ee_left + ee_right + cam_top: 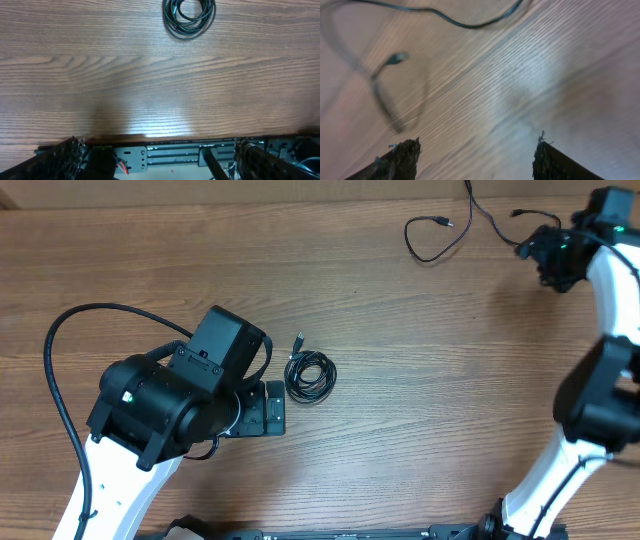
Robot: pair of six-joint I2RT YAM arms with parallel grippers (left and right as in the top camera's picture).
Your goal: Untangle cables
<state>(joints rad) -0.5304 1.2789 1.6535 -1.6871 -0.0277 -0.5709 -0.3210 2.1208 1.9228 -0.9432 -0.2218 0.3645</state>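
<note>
**Both grippers empty, two cables on table**

Nearest you, the left gripper (159, 150) has its jaws spread wide with nothing between them. It hangs high over the table (420, 430) and faces the coiled cable (311, 376).

The coiled cable lies flat just beyond the left gripper's fingers (62, 159), not touching them, around mid-table. The bundle is tight and roughly round, so it has no clear long axis. Its plug (299, 340) sticks out from the coil's far-left side and points toward the far edge.

Farther back on the right, the loose cable (425, 250) lies slack near the far edge. It makes an open loop, and its plug end (443, 221) points right. From the loop the cord runs up to the far edge, then slants down to the right toward the right arm.

The right gripper (477, 145) hovers over bare wood at the far right, jaws well apart and holding nothing. Its wrist view is motion-blurred. The loose cable's cord and one plug lie ahead of its fingers (400, 160), clear of them.
</note>
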